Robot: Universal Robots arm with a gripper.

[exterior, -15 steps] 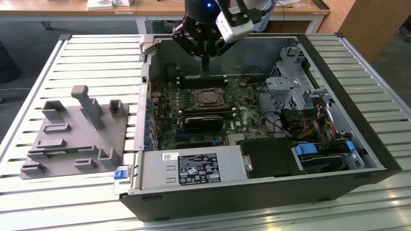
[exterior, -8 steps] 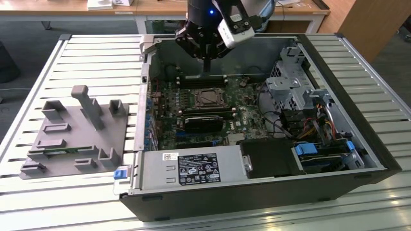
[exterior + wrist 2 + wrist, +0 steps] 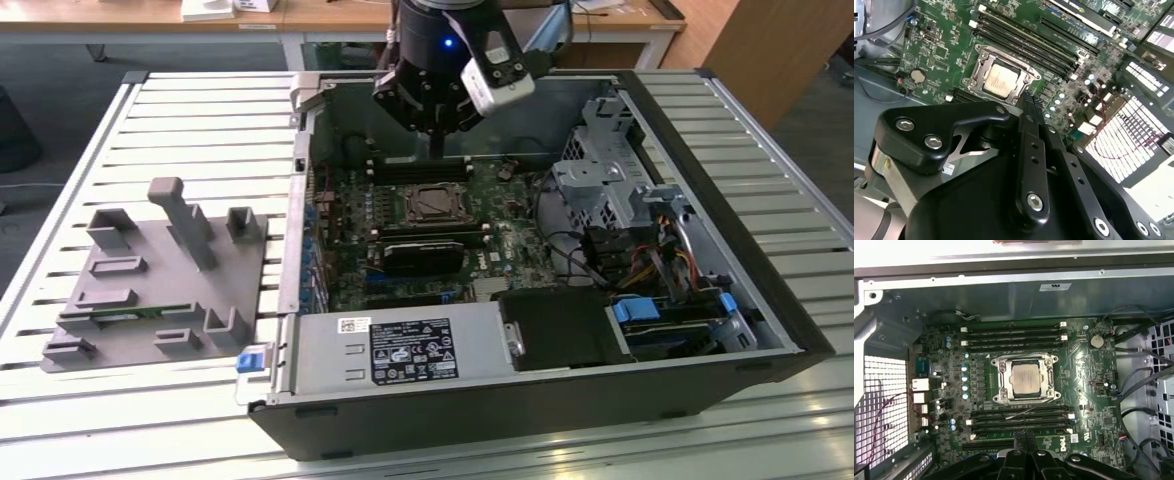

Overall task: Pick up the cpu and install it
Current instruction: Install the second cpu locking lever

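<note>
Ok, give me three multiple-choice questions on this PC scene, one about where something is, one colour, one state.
1. Where is the cpu?
A. in the motherboard socket
B. on the grey fixture
C. in the gripper

2. What colour is the motherboard?
A. red
B. green
C. white

3. How are the gripper fingers?
A. wide open
B. shut on the cpu
C. shut, holding nothing

Answers: 1 A, the silvery chip sits framed by the socket in both wrist views. 2 B, the board is green. 3 C, the fingers meet with nothing between them in both wrist views.
</note>
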